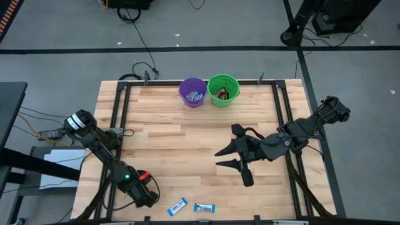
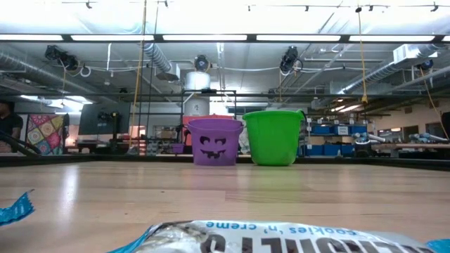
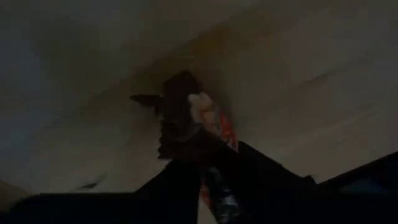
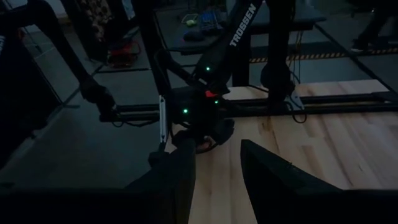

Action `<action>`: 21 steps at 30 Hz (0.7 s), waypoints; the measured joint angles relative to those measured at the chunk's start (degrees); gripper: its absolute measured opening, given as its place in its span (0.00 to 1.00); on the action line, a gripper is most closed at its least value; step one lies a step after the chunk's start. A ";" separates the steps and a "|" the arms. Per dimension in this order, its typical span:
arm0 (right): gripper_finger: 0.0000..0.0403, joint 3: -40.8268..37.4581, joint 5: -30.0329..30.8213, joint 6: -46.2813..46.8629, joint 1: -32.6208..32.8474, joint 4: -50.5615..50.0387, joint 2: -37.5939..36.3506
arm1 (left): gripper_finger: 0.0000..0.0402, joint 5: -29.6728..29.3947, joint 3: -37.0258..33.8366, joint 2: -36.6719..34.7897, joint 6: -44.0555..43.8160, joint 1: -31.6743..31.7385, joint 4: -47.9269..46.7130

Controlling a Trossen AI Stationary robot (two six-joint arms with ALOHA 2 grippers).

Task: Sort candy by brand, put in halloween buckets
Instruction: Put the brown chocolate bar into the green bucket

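Observation:
My left gripper (image 1: 149, 199) is at the table's front left, shut on a dark brown and red candy (image 3: 189, 115) close over the wood. Two blue-and-white candies (image 1: 178, 206) (image 1: 204, 208) lie flat on the table just right of it; one fills the low view's foreground (image 2: 281, 239). The purple bucket (image 1: 193, 92) and the green bucket (image 1: 224, 90) stand side by side at the far edge, each with candy inside. My right gripper (image 1: 225, 156) is open and empty above the table's middle right, pointing toward the left arm. My left gripper pinches the dark candy between its two fingers (image 3: 249, 165), by the red stretch of the wrapper (image 3: 221, 134). The candy's dark crimped end (image 3: 177, 93) sticks out past the fingertips. Whether the candy touches the table, I cannot tell.
Black frame rails (image 1: 119, 112) run along the table's left, right and far edges. Bare wood (image 1: 187, 144) lies between the buckets and the front candies. My right arm (image 1: 300, 131) reaches in from the right edge.

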 joint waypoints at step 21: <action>0.35 0.00 -0.42 -2.46 -3.71 3.82 0.00 | 0.09 -15.94 0.12 -0.74 20.69 10.83 10.62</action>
